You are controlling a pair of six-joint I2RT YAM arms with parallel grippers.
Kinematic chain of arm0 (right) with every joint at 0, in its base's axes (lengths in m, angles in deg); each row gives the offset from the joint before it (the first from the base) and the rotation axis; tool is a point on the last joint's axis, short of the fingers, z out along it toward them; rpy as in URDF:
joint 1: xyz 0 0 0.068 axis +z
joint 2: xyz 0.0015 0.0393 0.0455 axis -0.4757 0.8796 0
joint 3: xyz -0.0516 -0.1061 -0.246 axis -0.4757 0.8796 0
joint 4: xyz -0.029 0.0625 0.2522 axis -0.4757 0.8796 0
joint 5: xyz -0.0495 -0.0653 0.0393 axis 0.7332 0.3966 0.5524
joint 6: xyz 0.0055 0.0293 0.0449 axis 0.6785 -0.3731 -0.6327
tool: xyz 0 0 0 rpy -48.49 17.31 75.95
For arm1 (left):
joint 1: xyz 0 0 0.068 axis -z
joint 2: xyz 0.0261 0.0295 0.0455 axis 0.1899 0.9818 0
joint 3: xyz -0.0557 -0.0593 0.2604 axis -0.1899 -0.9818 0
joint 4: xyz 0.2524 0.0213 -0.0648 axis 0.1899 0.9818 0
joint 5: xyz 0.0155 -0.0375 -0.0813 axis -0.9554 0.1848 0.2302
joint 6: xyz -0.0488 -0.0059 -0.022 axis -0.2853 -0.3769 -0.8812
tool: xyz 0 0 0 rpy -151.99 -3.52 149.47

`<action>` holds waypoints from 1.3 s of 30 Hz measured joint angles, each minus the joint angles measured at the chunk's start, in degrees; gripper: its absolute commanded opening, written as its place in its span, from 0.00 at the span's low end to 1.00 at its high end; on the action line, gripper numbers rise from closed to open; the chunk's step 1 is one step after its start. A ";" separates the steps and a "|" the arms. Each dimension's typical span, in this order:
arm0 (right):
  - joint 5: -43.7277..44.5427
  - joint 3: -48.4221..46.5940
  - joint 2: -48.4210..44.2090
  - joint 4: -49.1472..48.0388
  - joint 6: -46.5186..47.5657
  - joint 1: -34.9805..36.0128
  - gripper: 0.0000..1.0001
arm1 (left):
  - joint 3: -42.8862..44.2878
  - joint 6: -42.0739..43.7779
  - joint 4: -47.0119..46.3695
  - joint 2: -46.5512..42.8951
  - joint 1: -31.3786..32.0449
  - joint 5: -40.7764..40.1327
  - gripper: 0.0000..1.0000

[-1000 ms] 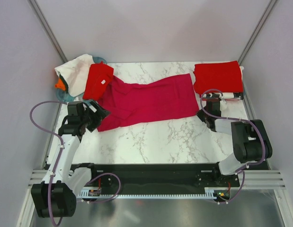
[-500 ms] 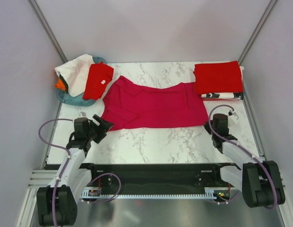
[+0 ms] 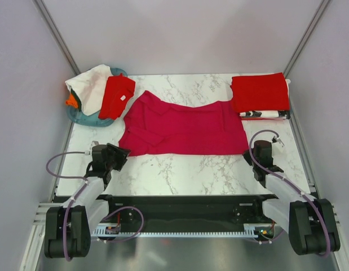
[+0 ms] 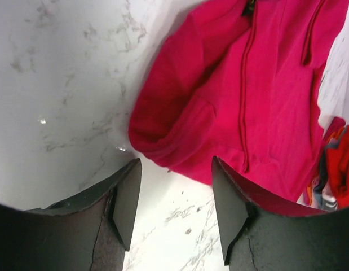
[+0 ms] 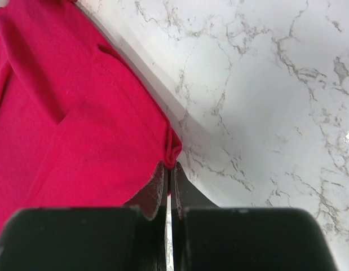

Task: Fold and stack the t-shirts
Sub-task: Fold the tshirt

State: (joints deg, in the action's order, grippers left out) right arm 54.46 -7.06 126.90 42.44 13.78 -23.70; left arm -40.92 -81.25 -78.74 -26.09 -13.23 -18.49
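Note:
A crimson-magenta t-shirt lies spread flat across the middle of the marble table. My right gripper is shut, its tips pinching the shirt's near right corner; from above it sits at that corner. My left gripper is open just off the shirt's near left edge, with bare marble between its fingers. A folded bright red t-shirt tops a stack at the back right, and a black-and-white one shows under it.
A round teal basket stands at the back left, holding a white shirt, a red shirt and an orange one. Grey walls close in on both sides.
Both arms have drawn back toward the near edge, the right one pulling its end of the crimson shirt flat and nearer. The left gripper has come down beside the cloth and its jaws have narrowed. The right jaws have stayed shut.

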 measured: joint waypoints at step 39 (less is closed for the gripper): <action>2.67 0.02 -2.27 6.51 -0.98 -0.87 0.00 | 4.22 -1.99 6.71 1.16 -0.66 -13.99 0.50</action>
State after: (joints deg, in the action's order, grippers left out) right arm 57.13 -7.04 124.63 48.95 12.80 -24.57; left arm -36.70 -83.24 -72.03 -24.93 -13.89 -32.48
